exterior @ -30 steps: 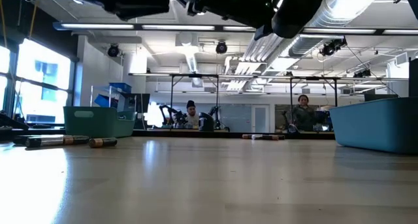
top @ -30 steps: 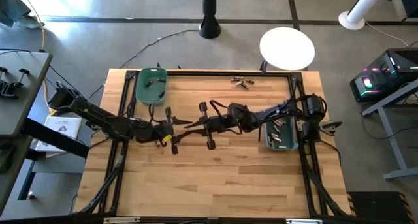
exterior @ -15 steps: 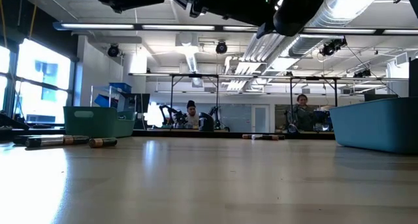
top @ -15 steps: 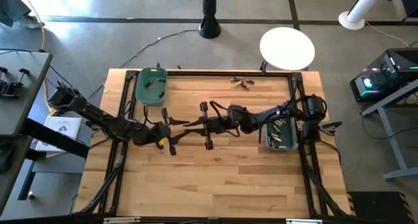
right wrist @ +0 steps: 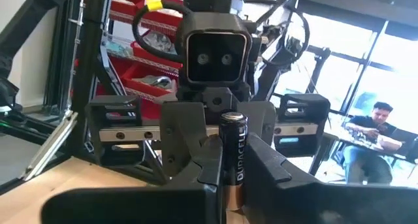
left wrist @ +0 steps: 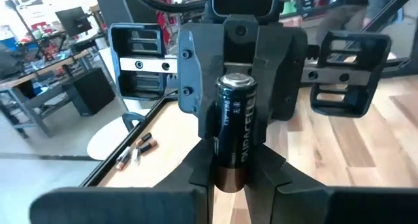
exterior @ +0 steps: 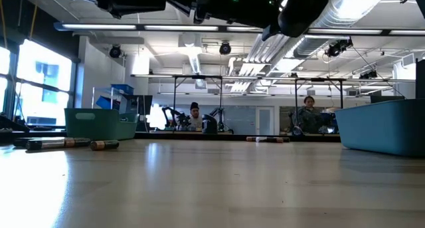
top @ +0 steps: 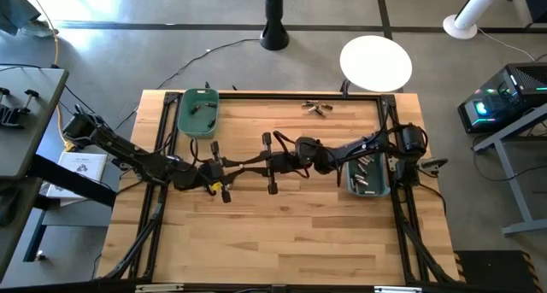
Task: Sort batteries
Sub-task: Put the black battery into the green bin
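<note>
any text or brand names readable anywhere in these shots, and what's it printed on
"DURACELL": down the side of the battery held between the two pincers, in both wrist views.
Sheet of paper on the floor left of the table: print too small to read.
Nothing else legible.

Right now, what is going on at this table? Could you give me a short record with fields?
Action: a battery is being passed between the two arms, above the middle of the table
Left gripper: closed on the battery's copper end
Right gripper: facing it, closed on the same battery
Green bin: far left corner, a few batteries inside
Blue bin: right side, several batteries inside
Loose batteries: small cluster at the far edge, unsorted
</note>
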`<move>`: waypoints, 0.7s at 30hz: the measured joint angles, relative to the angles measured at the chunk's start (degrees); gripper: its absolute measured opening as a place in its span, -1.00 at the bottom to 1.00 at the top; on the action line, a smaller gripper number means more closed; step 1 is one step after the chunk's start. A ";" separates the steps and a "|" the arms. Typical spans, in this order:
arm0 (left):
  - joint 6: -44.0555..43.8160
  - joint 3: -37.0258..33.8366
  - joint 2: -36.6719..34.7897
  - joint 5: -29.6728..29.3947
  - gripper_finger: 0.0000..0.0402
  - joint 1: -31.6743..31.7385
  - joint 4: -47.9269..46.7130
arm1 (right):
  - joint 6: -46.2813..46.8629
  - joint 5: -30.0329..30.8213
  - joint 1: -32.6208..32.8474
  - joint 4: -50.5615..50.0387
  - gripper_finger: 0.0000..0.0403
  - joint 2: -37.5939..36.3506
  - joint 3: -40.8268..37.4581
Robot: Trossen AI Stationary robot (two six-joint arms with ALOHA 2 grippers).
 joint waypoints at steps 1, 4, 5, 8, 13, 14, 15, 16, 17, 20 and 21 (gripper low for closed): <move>-0.35 0.00 0.04 -0.62 -0.80 0.00 -0.51 | 0.06 -0.02 -0.21 -0.76 -0.85 -0.01 0.03; -1.43 0.00 0.06 -2.56 -0.80 0.01 -2.79 | 0.34 0.07 -0.99 -3.47 -0.73 -0.05 0.13; -1.96 0.00 0.07 -3.48 -0.80 0.02 -3.67 | 1.77 0.78 -1.29 -4.22 -0.69 -0.07 0.13; -5.59 0.00 -0.05 -6.58 -0.80 0.22 -7.04 | 8.20 3.12 -2.40 -5.70 -0.55 -0.03 0.03; -15.03 0.09 0.03 -7.80 -0.80 2.12 -15.90 | 8.89 3.57 -4.64 -6.09 -0.26 -0.85 0.00; -17.03 0.09 0.04 -7.75 -0.80 2.63 -17.50 | 8.89 3.64 -5.18 -6.20 -0.22 -1.65 0.00; -19.19 0.09 0.02 -7.81 -0.80 3.22 -18.82 | 9.05 3.96 -5.73 -7.33 -0.18 -2.74 0.00; -21.45 0.09 -0.04 -8.09 -0.80 3.95 -20.16 | 9.22 4.53 -6.31 -9.41 -0.16 -4.19 0.00; -23.90 0.09 -0.05 -8.87 -0.80 4.71 -21.90 | 9.26 5.40 -6.86 -12.10 -0.15 -5.76 0.00; -33.60 1.02 -0.01 -10.42 -0.80 8.57 -30.47 | 8.57 8.68 -8.22 -23.22 -0.15 -11.35 0.00; -37.55 2.12 -0.07 -9.85 -0.80 10.79 -34.68 | 8.33 9.57 -8.51 -26.86 -0.15 -13.02 0.06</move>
